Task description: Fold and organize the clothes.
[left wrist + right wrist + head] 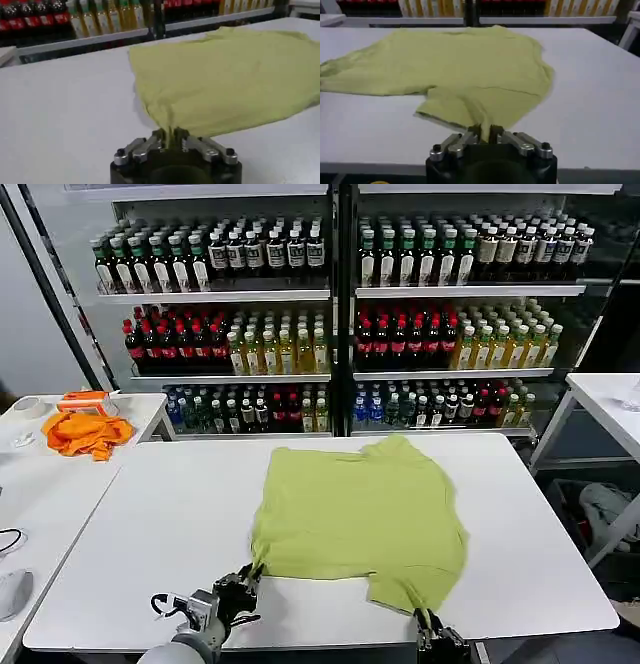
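Observation:
A lime yellow-green T-shirt lies spread on the white table, plain side up. My left gripper is shut on the shirt's near left corner, and in the left wrist view the cloth runs away from the pinched fold at that gripper. At the table's front edge my right gripper is shut on the shirt's near right corner. The right wrist view shows a narrow strip of fabric caught between the fingers of the right gripper.
A bright orange cloth lies on the side table at the left. Shelves of bottles stand behind the table. Another white table stands at the right. Bare tabletop surrounds the shirt.

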Controlling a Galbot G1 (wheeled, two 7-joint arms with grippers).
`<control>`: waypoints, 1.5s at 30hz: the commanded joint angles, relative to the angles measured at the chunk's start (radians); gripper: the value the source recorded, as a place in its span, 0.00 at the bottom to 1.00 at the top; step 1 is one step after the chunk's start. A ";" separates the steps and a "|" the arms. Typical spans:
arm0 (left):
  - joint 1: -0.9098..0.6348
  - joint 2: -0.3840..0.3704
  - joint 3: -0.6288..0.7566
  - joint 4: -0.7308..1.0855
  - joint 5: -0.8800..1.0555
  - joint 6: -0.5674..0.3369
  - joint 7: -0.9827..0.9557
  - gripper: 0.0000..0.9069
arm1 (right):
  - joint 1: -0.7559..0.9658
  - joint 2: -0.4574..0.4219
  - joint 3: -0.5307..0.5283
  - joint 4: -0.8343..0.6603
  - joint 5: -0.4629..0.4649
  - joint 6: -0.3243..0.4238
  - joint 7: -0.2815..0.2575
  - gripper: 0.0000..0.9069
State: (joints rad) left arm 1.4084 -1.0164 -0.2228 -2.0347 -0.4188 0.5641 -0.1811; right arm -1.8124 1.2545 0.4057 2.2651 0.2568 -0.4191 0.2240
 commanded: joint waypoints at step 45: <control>-0.328 0.093 0.128 0.135 -0.092 -0.072 -0.047 0.02 | 0.565 -0.244 -0.020 -0.254 0.196 -0.010 -0.013 0.00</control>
State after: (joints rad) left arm 1.2340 -0.9221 -0.1753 -2.0069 -0.5083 0.5112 -0.2024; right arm -1.3616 1.0356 0.4110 2.0997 0.4327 -0.4266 0.2084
